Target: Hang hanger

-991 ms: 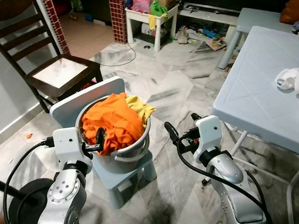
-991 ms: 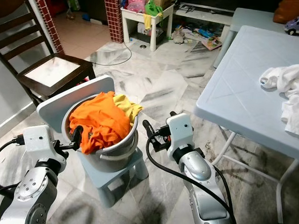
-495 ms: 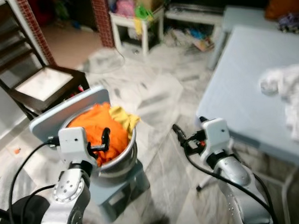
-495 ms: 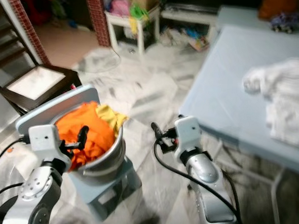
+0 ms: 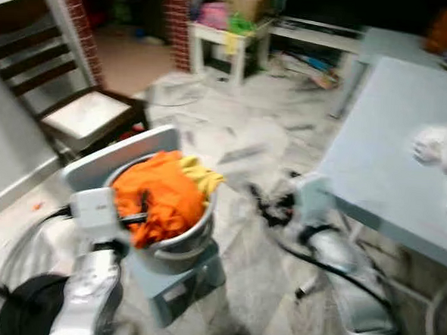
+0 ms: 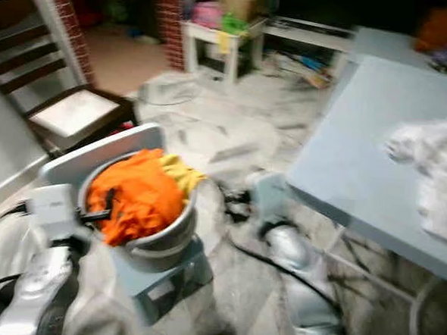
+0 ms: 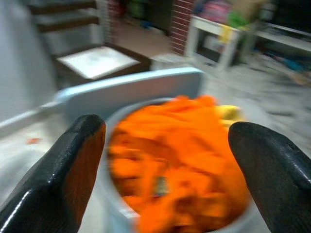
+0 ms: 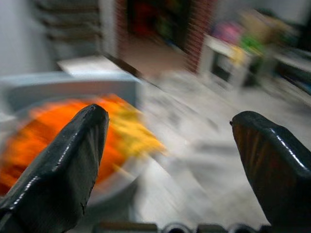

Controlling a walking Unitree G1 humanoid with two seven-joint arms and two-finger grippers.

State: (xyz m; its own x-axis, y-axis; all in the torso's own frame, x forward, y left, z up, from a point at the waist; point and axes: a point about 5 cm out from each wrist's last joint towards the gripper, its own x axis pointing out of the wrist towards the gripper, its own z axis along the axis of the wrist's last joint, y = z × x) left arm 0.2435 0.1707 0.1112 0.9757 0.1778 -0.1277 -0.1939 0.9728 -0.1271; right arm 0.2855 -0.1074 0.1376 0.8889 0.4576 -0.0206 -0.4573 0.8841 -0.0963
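A metal bucket (image 5: pixel 175 244) heaped with orange cloth (image 5: pixel 155 197) and a yellow piece (image 5: pixel 201 177) stands on a small pale-blue chair (image 5: pixel 190 283) on the marble floor (image 5: pixel 233 141). The left gripper (image 7: pixel 165 187), fingers spread wide and empty, hovers just beside the bucket; the right gripper (image 8: pixel 167 184), likewise wide open, faces it from the other side. Beyond the bucket stands a dark wooden chair (image 5: pixel 68 109); a pale-blue table (image 5: pixel 391 159) bearing white cloth (image 6: pixel 432 161) stands nearby. No writing is legible and no hanger can be made out.

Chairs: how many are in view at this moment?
2. A dark wooden chair stands by the wall at the robot's far left. A small pale blue chair sits just ahead of the left gripper, carrying the bucket of clothes. Blur may hide others.
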